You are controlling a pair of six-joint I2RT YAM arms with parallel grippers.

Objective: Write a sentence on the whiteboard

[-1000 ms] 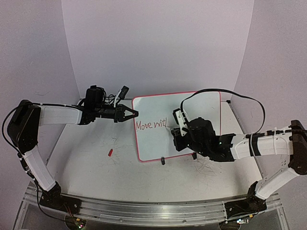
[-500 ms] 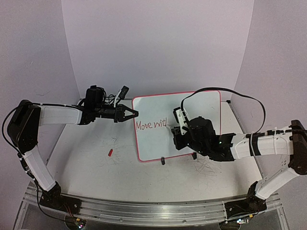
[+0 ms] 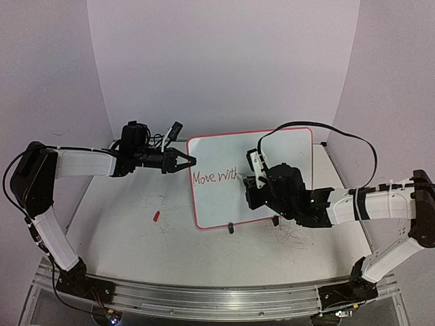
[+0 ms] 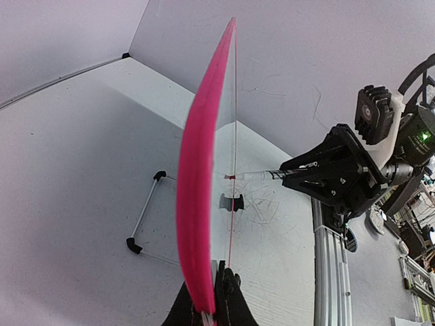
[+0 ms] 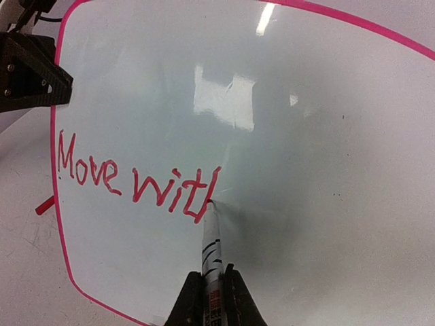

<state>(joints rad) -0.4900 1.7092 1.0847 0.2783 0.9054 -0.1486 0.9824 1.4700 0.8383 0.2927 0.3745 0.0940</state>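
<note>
The left claw (image 3: 188,161) is pinching the left rim of the whiteboard (image 3: 285,153), which is standing tilted on the bench (image 3: 136,238). The right claw (image 3: 249,182) is pressing a marker (image 3: 241,178) against the end of the red sentence (image 3: 216,177), "Move with". 1 small red piece (image 3: 155,216) is lying nearby.

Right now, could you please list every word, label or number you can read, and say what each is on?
"Move wit", then a tall unfinished stroke: red handwriting on the glossy white red-rimmed whiteboard.
Dark marks on the white marker: too blurred to read.
Nothing else is legible.
</note>
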